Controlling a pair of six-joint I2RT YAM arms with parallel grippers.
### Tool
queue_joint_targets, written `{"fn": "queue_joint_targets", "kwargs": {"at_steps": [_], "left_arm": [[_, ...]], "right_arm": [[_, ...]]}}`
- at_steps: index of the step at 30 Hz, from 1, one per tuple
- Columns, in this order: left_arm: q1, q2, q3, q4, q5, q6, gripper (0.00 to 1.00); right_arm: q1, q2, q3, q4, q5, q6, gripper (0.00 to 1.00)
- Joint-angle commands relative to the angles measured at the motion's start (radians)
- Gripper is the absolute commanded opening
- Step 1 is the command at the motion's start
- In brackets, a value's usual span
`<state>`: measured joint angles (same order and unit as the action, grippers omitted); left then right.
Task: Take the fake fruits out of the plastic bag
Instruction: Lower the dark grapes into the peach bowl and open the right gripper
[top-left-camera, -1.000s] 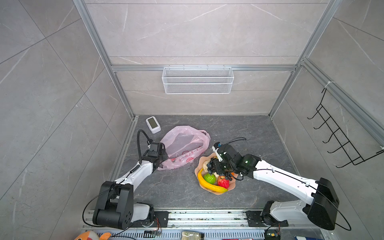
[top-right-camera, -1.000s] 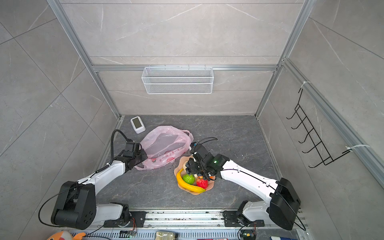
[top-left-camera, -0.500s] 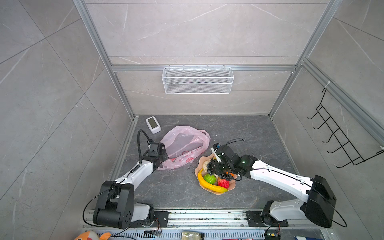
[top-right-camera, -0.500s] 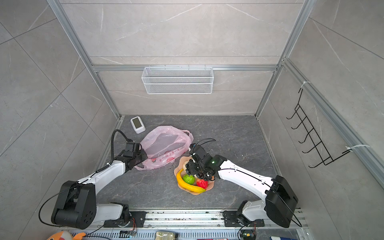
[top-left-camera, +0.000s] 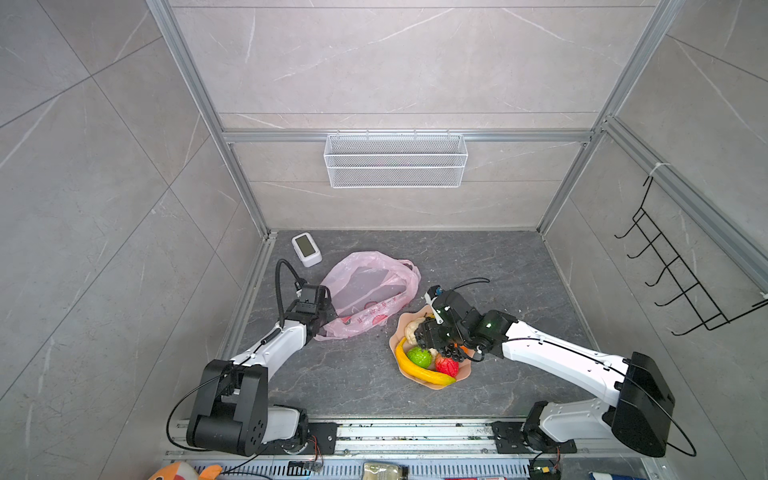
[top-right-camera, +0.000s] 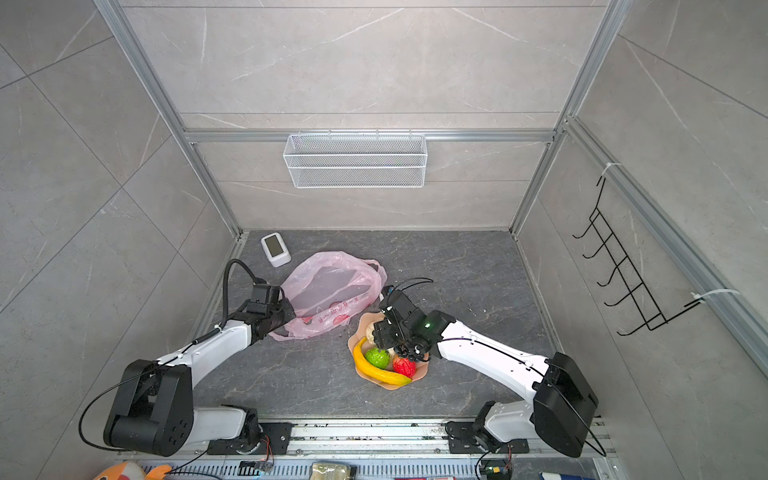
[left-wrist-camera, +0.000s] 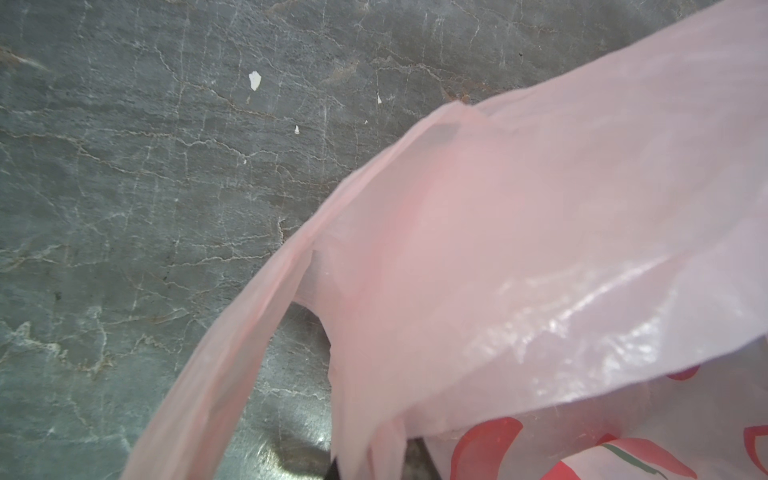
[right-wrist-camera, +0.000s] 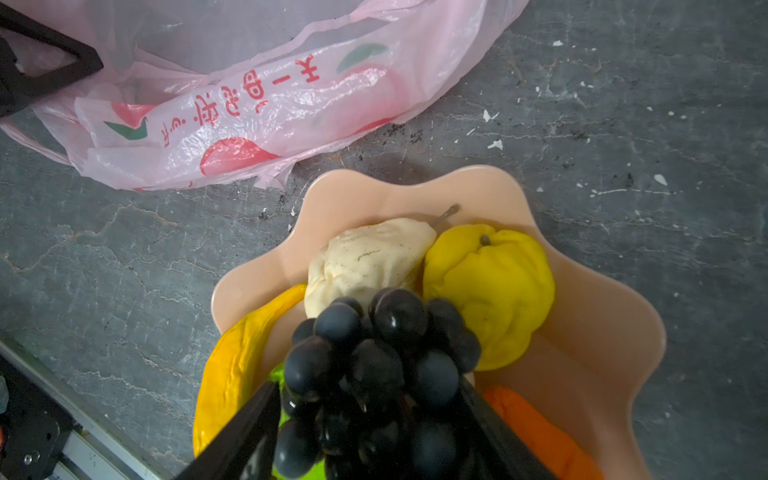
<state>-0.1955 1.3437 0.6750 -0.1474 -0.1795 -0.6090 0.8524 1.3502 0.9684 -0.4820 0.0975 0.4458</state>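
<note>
1. The left gripper (top-left-camera: 324, 312) is clenching the plastic bag (top-left-camera: 371, 289) at its near-left edge; the bag is lying far-left of the plate (top-left-camera: 461, 372).
2. The right gripper (right-wrist-camera: 368, 384) is hanging with jaws spread, flanking the grape bunch (right-wrist-camera: 376, 345) among the fake fruits (top-left-camera: 420, 357) on the plate.

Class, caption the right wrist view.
Dark purple plastic grape bunch flanked by the right claw, over a fruit-filled peach scalloped plate.

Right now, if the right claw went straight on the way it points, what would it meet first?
The dark purple plastic grape bunch between the fingers of the right claw; just beyond, probably the beige bumpy fruit on the peach scalloped plate.
</note>
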Motion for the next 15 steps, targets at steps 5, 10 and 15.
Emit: {"fn": "queue_joint_targets", "kwargs": {"at_steps": [5,10,15], "left_arm": [[0.004,0.0,0.005,0.034,0.018,0.005,0.0],[0.004,-0.001,0.005,0.035,0.022,0.003,0.0],[0.004,0.014,0.014,0.038,0.044,0.008,0.0]], "right_arm": [[0.005,-0.021,0.01,-0.051,0.092,-0.005,0.82],[0.005,-0.02,0.014,-0.053,0.106,-0.006,0.86],[0.005,-0.04,0.02,-0.062,0.142,-0.002,0.87]]}}
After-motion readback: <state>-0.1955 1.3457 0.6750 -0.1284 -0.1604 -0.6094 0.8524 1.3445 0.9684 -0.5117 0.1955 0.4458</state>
